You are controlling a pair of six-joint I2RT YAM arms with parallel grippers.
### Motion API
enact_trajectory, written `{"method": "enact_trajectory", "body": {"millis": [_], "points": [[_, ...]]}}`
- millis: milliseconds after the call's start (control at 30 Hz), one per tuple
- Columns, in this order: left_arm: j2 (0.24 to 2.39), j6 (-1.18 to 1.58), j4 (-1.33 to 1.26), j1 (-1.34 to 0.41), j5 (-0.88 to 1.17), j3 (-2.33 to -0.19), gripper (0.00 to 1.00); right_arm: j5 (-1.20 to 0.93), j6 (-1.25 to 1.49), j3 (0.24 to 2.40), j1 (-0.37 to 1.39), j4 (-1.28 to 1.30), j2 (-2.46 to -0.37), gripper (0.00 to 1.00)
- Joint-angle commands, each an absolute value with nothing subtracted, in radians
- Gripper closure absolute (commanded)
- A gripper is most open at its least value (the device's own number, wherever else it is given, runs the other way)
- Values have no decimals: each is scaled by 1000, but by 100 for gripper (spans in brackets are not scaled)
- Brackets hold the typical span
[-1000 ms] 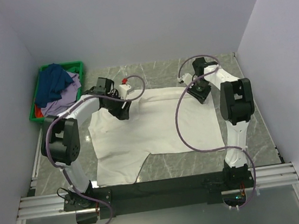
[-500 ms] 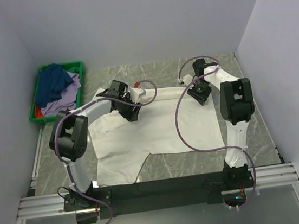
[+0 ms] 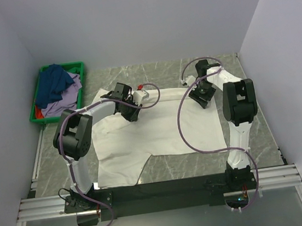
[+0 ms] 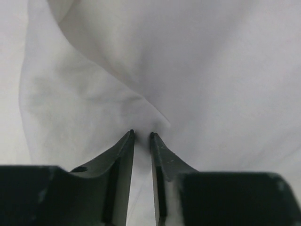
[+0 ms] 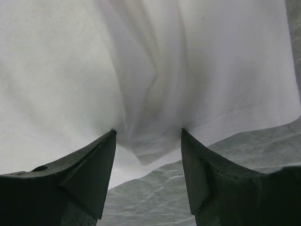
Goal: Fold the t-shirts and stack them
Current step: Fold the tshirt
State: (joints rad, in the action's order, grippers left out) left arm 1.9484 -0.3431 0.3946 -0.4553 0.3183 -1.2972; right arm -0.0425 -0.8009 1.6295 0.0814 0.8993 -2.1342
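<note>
Top external, grey marble table, white t-shirt, pale walls

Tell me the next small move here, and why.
Probably close the right gripper on the shirt. Its jaws stand wide, tips pressed on the cloth, with a bunched ridge of hem between them. The left gripper already looks pinched on a fold. Once both hold cloth, that side of the shirt could likely be lifted and folded over.

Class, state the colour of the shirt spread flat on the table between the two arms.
The shirt is white; the top external view shows it best.
</note>
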Motion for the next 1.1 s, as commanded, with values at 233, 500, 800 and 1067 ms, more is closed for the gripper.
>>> {"method": "enact_trajectory", "body": {"millis": [233,500,800,1067], "points": [[1959,-336,403,-436,344,-1347,99,-84,-802,1652,67,949,-2117,43],[1960,-328,460,-399,456,-1405,99,-101,-810,1637,67,953,-2091,47],[1939,-341,500,-382,483,-1419,99,-37,-802,1632,68,908,-2106,73],[1845,-455,661,-341,551,-1422,99,-23,-844,1644,46,923,-2057,100]]}}
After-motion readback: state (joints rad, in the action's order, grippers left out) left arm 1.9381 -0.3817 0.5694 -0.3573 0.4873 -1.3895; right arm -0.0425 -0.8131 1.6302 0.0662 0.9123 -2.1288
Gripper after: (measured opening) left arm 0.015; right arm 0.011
